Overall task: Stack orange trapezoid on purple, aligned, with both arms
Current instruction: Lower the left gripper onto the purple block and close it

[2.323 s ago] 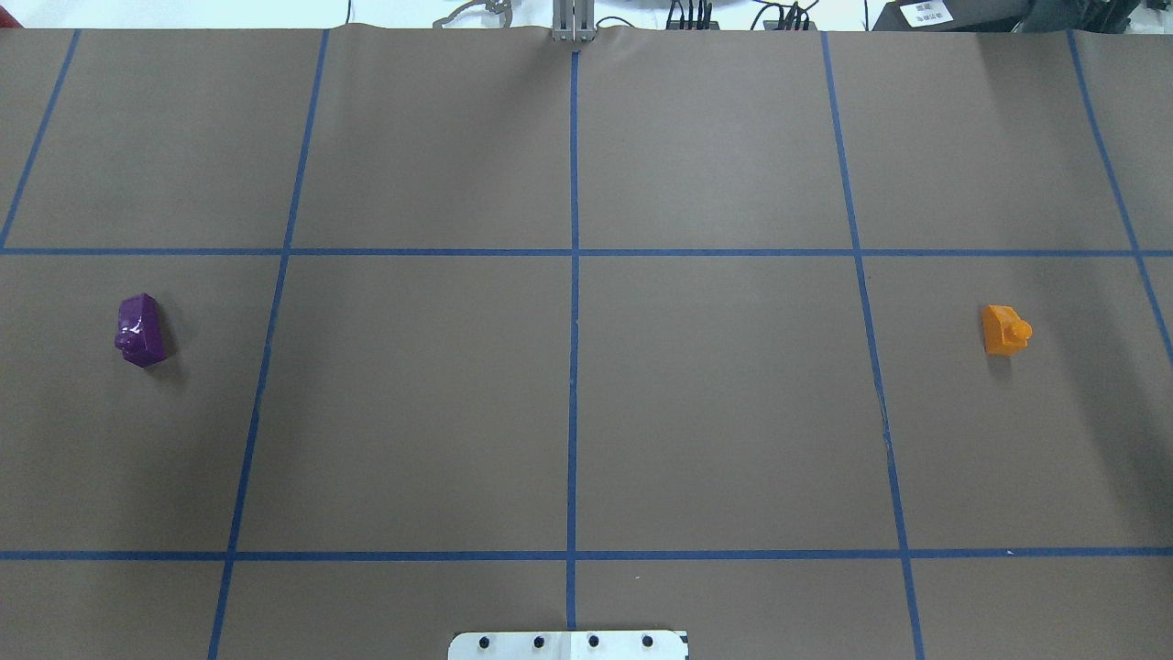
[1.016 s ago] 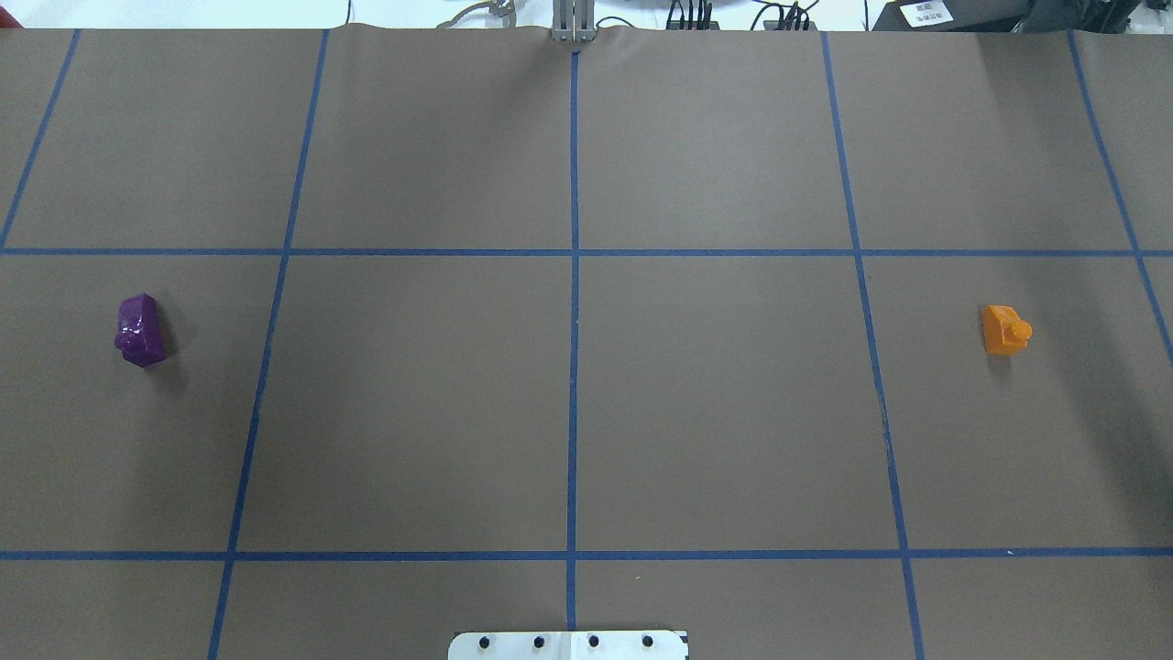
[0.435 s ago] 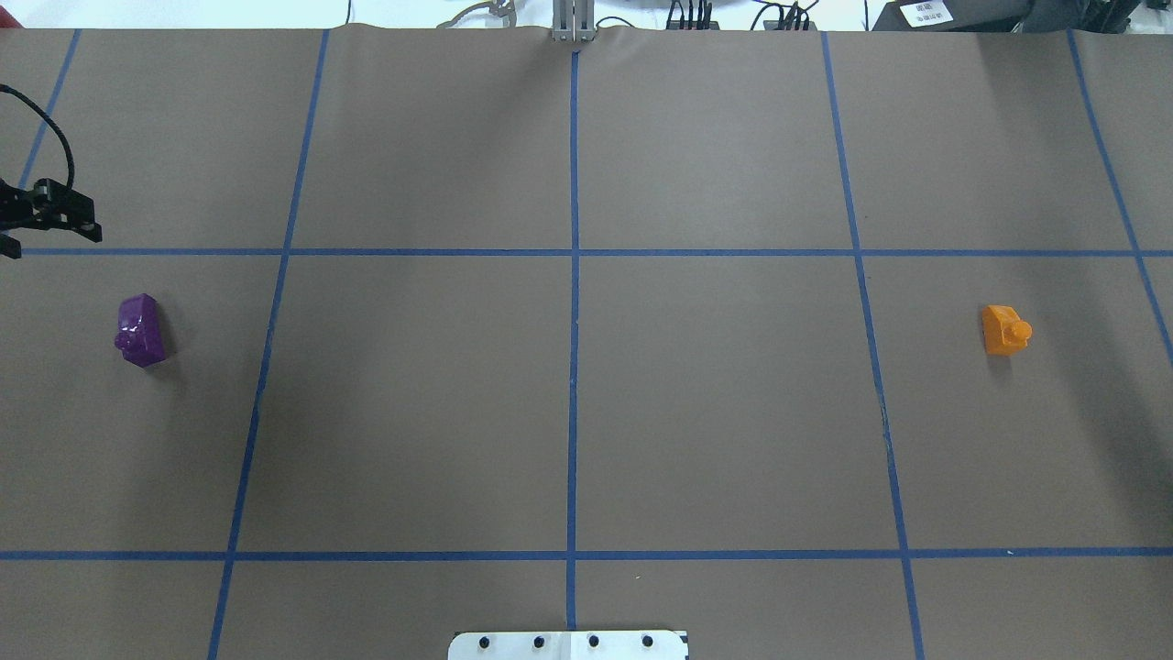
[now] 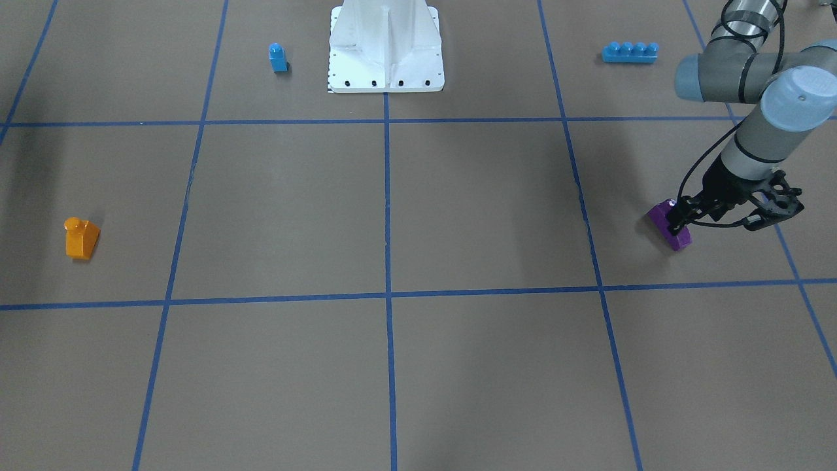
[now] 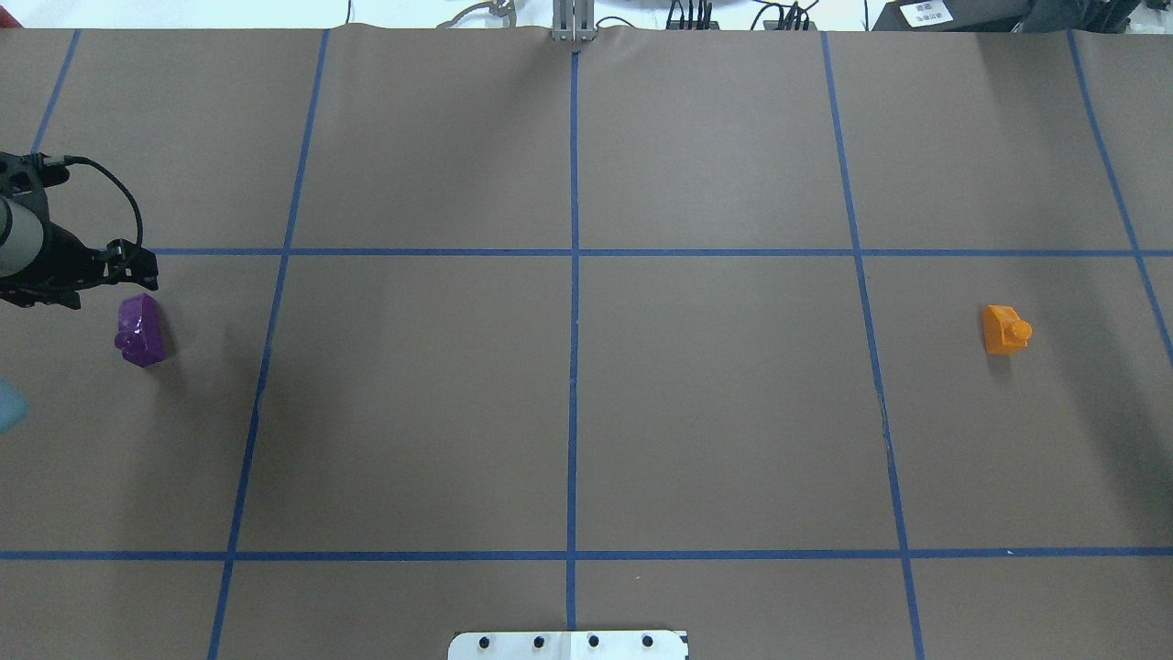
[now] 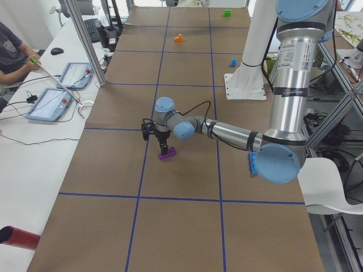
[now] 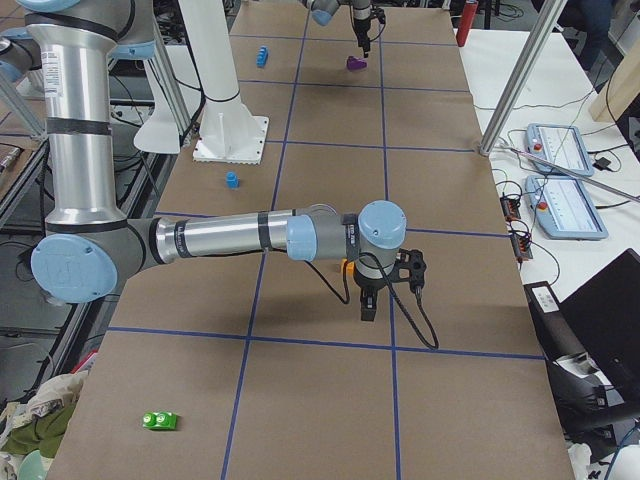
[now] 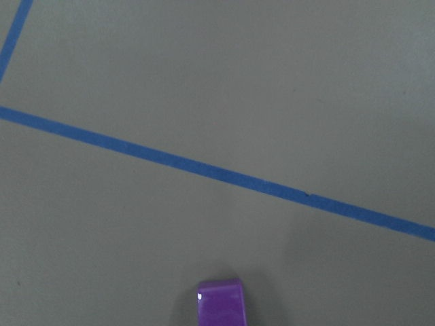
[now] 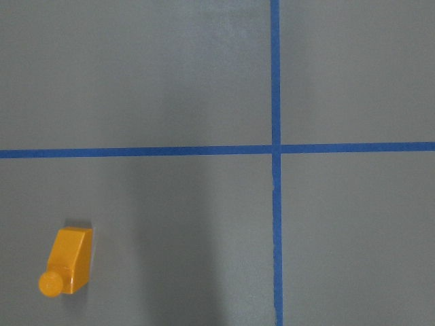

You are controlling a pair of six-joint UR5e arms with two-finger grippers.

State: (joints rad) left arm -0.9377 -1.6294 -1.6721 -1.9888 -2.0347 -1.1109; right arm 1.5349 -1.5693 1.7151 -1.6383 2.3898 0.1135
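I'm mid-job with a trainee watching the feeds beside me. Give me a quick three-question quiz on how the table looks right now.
1. True or false: the orange trapezoid sits stacked on the purple brick.
2. Count: how many studs run along the top of the long blue brick in the front-facing view?
3. Pick one: which thing is the left claw nearest?
A. the purple brick
B. the orange trapezoid
C. the long blue brick

Key: 1 false, the two lie far apart at opposite ends of the table; 2 four; 3 A.
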